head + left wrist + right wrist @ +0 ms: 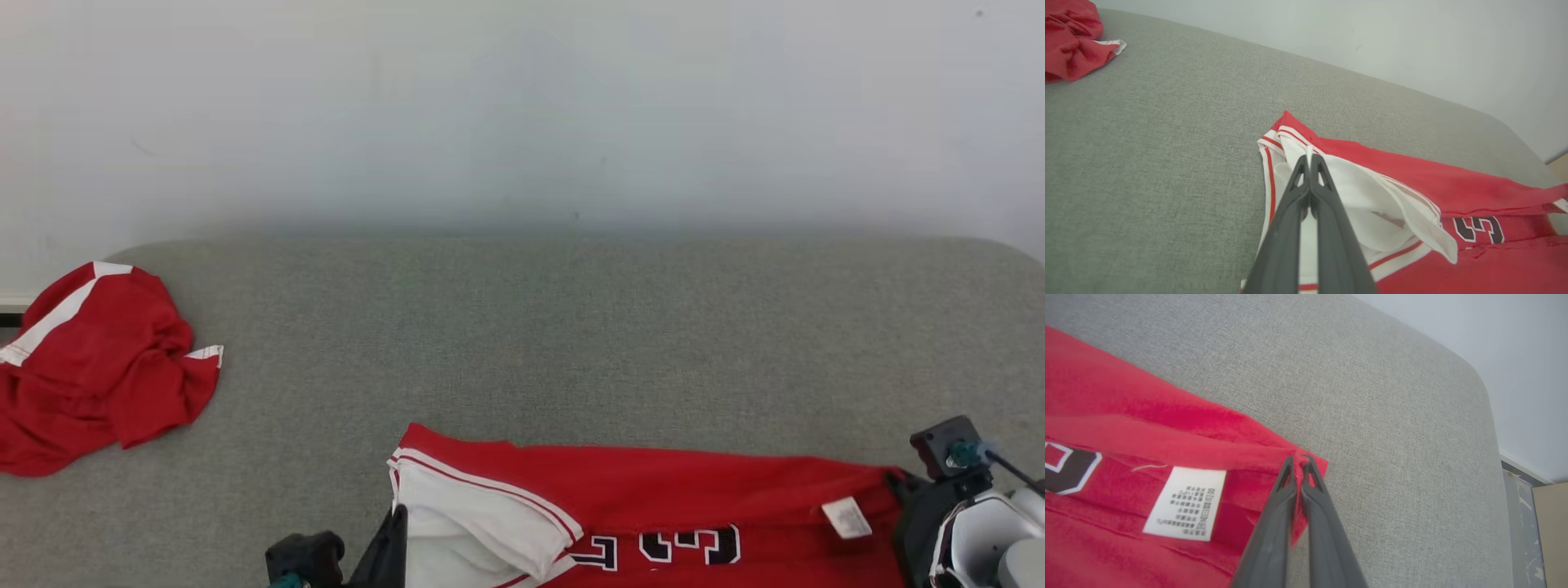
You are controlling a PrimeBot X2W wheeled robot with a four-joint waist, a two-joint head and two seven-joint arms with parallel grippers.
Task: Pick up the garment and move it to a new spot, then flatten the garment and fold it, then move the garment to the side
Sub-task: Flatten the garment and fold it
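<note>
A red garment (653, 498) with white trim and dark lettering is stretched across the near edge of the grey surface (571, 343), held at both ends. In the left wrist view my left gripper (1309, 159) is shut on its white-trimmed left end (1290, 143). At the opposite end, the right wrist view has my right gripper (1298, 462) shut on the red corner (1314, 465), close to a white care label (1186, 502). From the head view the left gripper (396, 523) sits at the bottom edge and the right gripper (902, 482) at the lower right, fingertips visible against the cloth.
Another red and white garment (94, 367) lies crumpled at the far left edge of the grey surface. A pale wall (522, 106) stands behind. The surface's rounded right edge (1492, 416) drops off to a floor strip and a beige panel (1551, 535).
</note>
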